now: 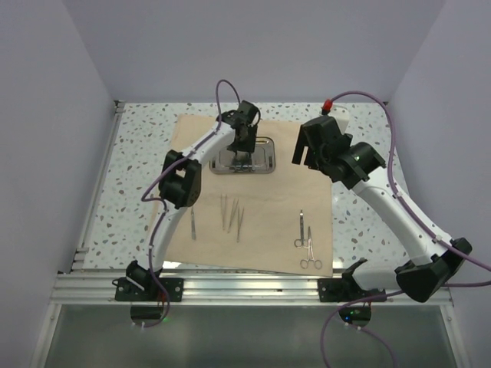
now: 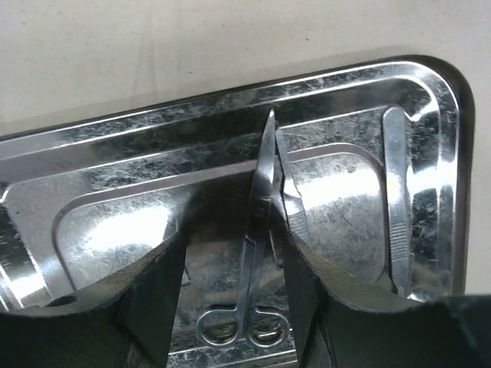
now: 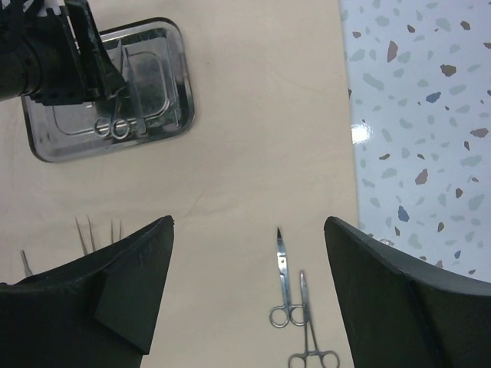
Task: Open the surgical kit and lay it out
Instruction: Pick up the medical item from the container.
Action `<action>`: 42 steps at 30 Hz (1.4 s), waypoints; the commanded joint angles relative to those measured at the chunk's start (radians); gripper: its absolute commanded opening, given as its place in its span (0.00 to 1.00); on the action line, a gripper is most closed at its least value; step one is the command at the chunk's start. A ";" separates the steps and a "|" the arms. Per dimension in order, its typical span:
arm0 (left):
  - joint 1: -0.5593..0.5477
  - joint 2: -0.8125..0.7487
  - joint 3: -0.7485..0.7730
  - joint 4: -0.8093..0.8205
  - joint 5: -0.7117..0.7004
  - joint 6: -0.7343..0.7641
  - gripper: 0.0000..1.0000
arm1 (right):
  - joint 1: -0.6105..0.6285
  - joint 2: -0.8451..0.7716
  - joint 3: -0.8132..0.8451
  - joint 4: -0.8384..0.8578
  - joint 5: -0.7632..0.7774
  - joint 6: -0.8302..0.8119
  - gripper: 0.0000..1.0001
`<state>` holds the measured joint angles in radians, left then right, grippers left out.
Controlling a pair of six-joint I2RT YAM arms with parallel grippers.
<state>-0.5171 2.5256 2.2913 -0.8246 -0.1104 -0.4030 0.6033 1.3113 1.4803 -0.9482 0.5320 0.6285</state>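
At twelve o'clock on the cloth [image 1: 265,222], in the tray [image 1: 270,156], the left gripper [image 2: 234,245] straddled scissors [image 2: 259,222], jaws part-open; the right gripper [image 3: 249,222] hung wide open, empty.

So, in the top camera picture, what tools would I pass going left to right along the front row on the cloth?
lone slim tool → bunch of tweezers → small scissors → longer ring-handled forceps
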 commanded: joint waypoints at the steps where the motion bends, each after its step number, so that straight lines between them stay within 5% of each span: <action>1: 0.005 0.062 0.025 -0.048 -0.126 0.047 0.57 | -0.008 0.008 0.029 -0.011 0.020 -0.010 0.84; 14: 0.011 0.134 0.016 -0.108 -0.265 0.098 0.52 | -0.016 0.042 0.040 0.005 0.000 -0.015 0.83; 26: 0.020 0.214 0.105 -0.064 -0.160 0.047 0.50 | -0.019 0.059 0.051 -0.009 -0.009 -0.029 0.83; 36: 0.025 0.248 0.073 -0.110 -0.153 0.039 0.31 | -0.025 0.088 0.075 -0.011 -0.023 -0.036 0.81; 42: 0.023 0.200 -0.084 -0.107 -0.149 0.033 0.18 | -0.028 0.097 0.064 0.005 -0.036 -0.027 0.80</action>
<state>-0.5011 2.6068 2.3455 -0.7204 -0.2932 -0.3744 0.5812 1.4086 1.5146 -0.9592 0.5034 0.6018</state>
